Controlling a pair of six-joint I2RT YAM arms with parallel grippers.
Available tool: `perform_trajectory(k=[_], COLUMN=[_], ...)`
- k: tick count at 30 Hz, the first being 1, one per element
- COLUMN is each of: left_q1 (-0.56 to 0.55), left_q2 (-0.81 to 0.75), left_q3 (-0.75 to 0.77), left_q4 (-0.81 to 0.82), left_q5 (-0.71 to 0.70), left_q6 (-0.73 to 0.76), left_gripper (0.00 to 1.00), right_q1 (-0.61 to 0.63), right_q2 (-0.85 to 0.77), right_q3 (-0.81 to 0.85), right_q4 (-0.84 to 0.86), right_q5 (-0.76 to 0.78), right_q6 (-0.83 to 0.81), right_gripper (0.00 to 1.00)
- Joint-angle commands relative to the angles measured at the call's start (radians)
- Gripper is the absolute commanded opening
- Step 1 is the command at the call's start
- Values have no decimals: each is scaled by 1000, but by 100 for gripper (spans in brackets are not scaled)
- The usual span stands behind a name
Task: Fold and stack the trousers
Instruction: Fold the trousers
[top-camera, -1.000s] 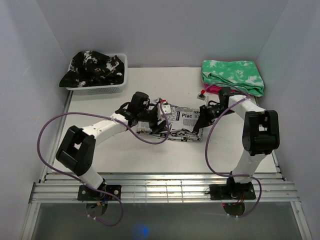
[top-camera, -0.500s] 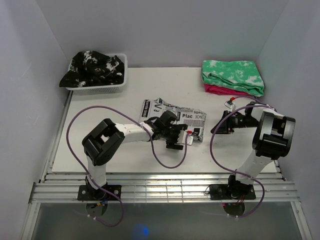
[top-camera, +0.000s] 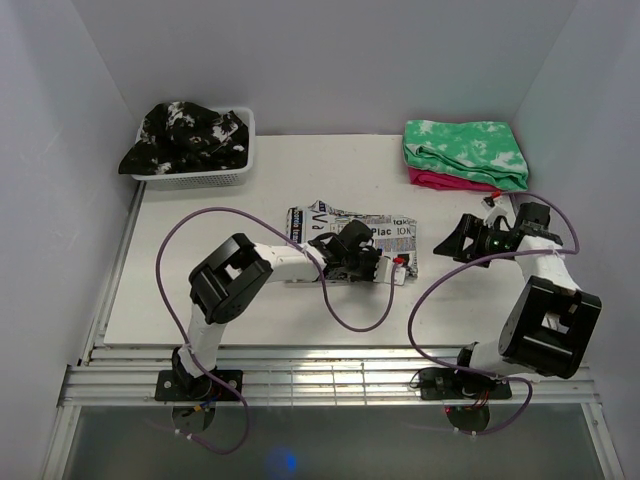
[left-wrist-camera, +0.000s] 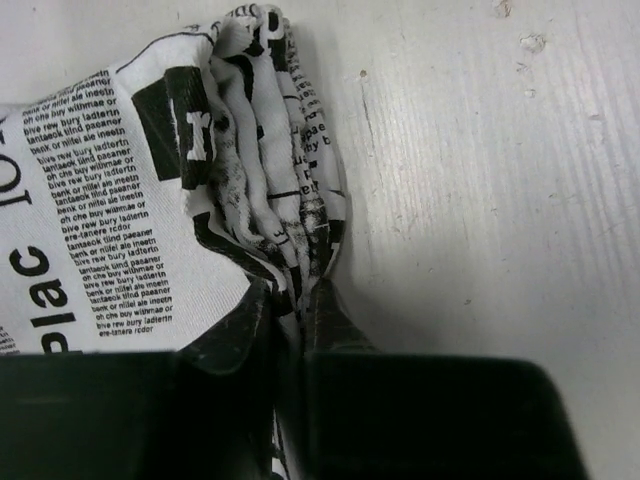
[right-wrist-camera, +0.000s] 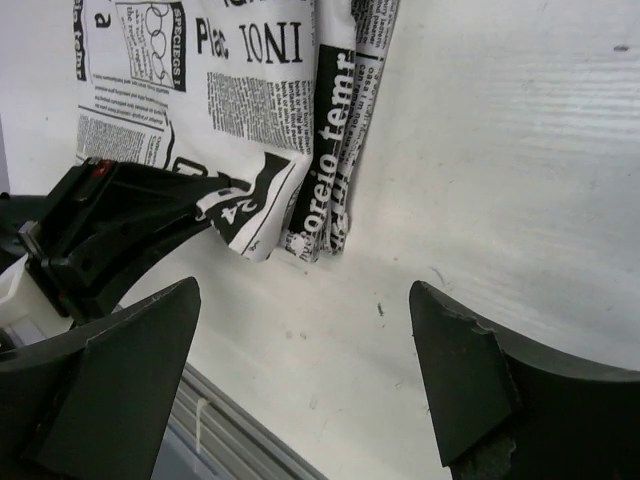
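The trousers (top-camera: 385, 232), white cloth printed with black newspaper text, lie folded into a small flat bundle at the middle of the table. My left gripper (top-camera: 392, 267) is at the bundle's near right corner. In the left wrist view its jaws (left-wrist-camera: 293, 300) are pinched on the stacked fold edges of the trousers (left-wrist-camera: 90, 200). My right gripper (top-camera: 452, 243) stands open to the right of the bundle, apart from it. The right wrist view shows its gripper (right-wrist-camera: 303, 290) spread wide over bare table, with the trousers (right-wrist-camera: 250, 100) and the left gripper (right-wrist-camera: 130, 230) ahead.
A white basket (top-camera: 238, 178) holding a black garment with white splotches (top-camera: 185, 135) stands at the back left. A folded green-and-white cloth (top-camera: 465, 150) lies on a pink one (top-camera: 440, 181) at the back right. Metal rails (top-camera: 330, 375) run along the near edge.
My left gripper reached to the bundle's right corner and shut on its edge. My right gripper let go, opened wide and drew back to the right.
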Motion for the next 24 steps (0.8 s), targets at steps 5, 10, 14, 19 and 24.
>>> perform_trajectory(k=[5, 10, 14, 19, 24], left_q1=[14, 29, 46, 65, 86], left_q2=[-44, -105, -132, -147, -161], left_q3=[-89, -92, -101, -89, -71], left_q4=[-40, -20, 25, 29, 26], left_q5=[-12, 74, 109, 152, 199], left_q6=[-97, -186, -232, -263, -304], left_gripper=[0, 0, 0, 0, 0], right_q1=[-21, -1, 19, 45, 117], right_q2=[100, 170, 238, 269, 342], right_q3=[-84, -178, -172, -275, -308], right_q4=[189, 392, 424, 728, 852], right_q5=[-123, -226, -229, -266, -254], right_q6=[207, 403, 413, 578, 709], right_gripper=[90, 90, 90, 90, 90])
